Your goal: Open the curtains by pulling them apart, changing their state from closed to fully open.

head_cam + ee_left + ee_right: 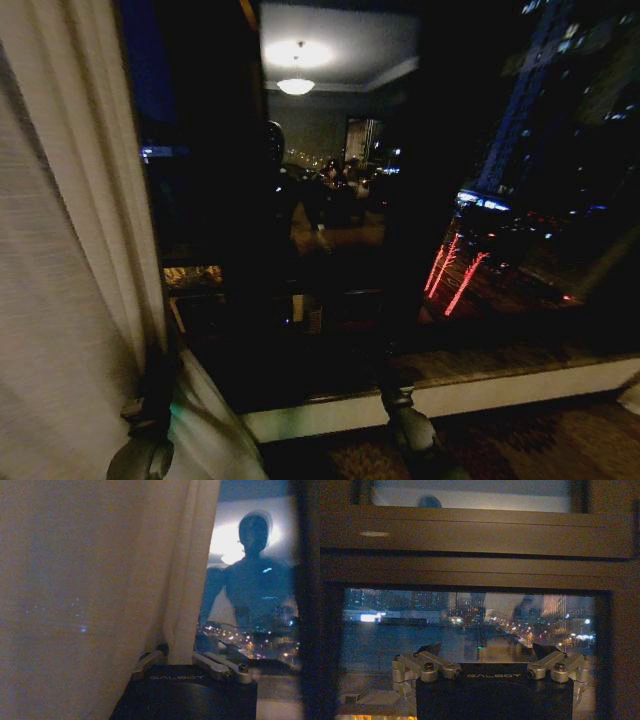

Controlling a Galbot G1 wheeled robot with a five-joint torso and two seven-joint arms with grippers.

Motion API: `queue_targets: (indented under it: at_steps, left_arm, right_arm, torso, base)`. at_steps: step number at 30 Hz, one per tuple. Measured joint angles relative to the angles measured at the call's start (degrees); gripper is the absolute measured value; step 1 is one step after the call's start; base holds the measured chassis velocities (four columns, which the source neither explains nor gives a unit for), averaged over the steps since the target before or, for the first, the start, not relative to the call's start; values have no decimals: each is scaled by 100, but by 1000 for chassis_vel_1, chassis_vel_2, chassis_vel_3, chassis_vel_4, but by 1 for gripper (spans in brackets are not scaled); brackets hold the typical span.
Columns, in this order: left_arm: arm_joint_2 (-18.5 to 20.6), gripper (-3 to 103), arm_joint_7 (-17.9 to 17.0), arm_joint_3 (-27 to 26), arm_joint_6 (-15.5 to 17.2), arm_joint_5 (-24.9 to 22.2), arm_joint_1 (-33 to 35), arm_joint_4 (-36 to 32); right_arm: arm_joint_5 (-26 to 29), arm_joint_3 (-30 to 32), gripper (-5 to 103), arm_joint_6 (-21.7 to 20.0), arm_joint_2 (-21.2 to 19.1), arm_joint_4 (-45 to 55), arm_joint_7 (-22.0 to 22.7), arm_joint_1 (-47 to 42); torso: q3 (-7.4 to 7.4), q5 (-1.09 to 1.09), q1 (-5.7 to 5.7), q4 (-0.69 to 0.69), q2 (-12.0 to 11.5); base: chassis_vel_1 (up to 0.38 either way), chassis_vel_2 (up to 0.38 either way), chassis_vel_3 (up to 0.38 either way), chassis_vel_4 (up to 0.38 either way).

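The left gripper (180, 661) is closed on a fold of the curtain (90, 590), which rises from between its fingers (150, 661). The right gripper (487, 652) stands spread wide before the window (420, 630), nothing between its fingers, well apart from the curtain.

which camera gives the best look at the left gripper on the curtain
The left wrist view: the left gripper sits right at the curtain, a fold between its fingers. The head view shows it low and dark against the fabric. The right wrist view shows the window instead.

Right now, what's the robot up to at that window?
Left gripper shut on the left curtain, at window's left side. Right gripper open, empty, facing the glass. Nothing in the way.
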Motion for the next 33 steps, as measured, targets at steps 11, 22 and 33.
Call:
queue_targets:
  at_steps: [11, 22, 33]
  left_arm:
    - [22, 0, -9, -20, -13, -12, -3, 35]
    - [14, 0, -58, -29, -42, 0, 9, 65]
    - [18, 0, -88, -13, -70, 21, -42, 183]
  right_arm:
    - [0, 0, 100, 0, 0, 0, 0, 0]
    - [0, 0, 100, 0, 0, 0, 0, 0]
    - [0, -1, 100, 0, 1, 0, 0, 1]
  torso:
    - [0, 0, 1, 0, 0]
    - [0, 1, 1, 0, 0]
    - [0, -1, 1, 1, 0]
  base:
    - [337, 342, -350, -337]
    - [355, 353, -356, -349]
    - [355, 315, -351, -318]
